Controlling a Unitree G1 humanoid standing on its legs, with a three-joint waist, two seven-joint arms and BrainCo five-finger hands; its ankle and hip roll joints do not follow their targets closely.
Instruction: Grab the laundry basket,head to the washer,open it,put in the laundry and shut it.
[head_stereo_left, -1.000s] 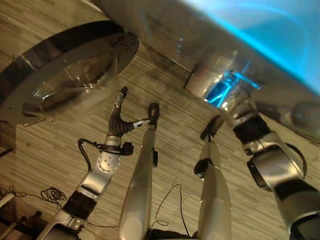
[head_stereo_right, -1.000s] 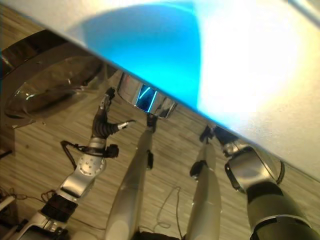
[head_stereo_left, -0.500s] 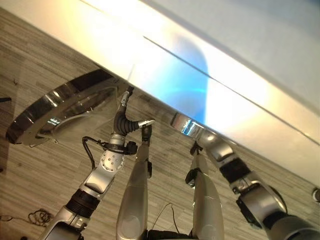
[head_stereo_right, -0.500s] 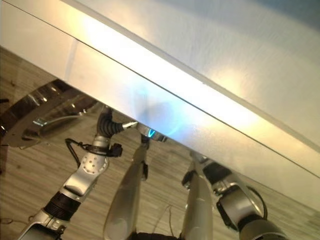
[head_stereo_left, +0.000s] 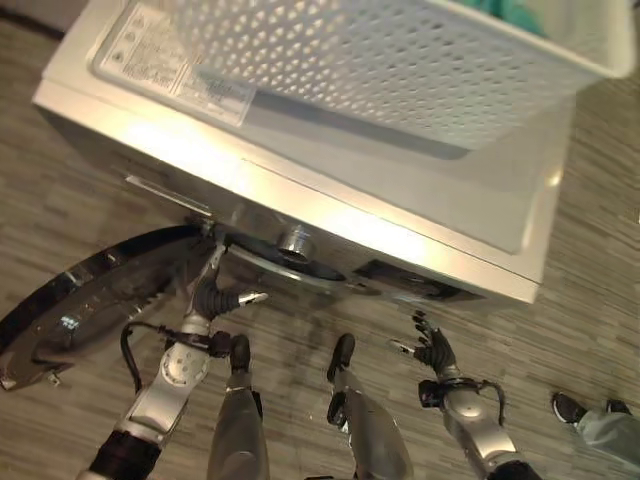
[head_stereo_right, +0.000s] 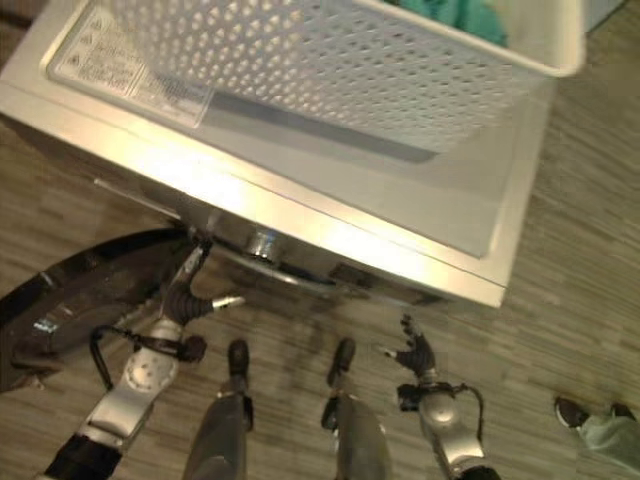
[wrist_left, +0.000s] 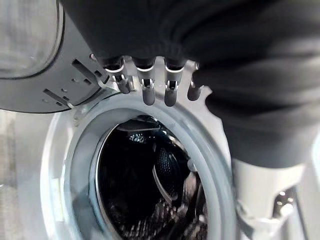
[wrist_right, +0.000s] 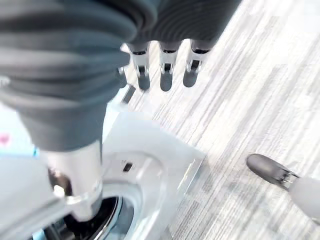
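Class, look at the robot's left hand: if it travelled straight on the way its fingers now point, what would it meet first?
Probably the washer's door opening: the left hand points at its rim beside the open door, though depth is unclear.

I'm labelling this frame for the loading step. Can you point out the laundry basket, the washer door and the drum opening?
laundry basket (head_stereo_left: 400, 70): left eye view, perforated side wall.
washer door (head_stereo_left: 90, 300): left eye view, swung-open round door.
drum opening (wrist_left: 145, 195): left wrist view, dark interior.

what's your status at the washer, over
Left hand open at the open door, right hand open, free. Laundry basket on the washer, drum empty. Person's shoe nearby.
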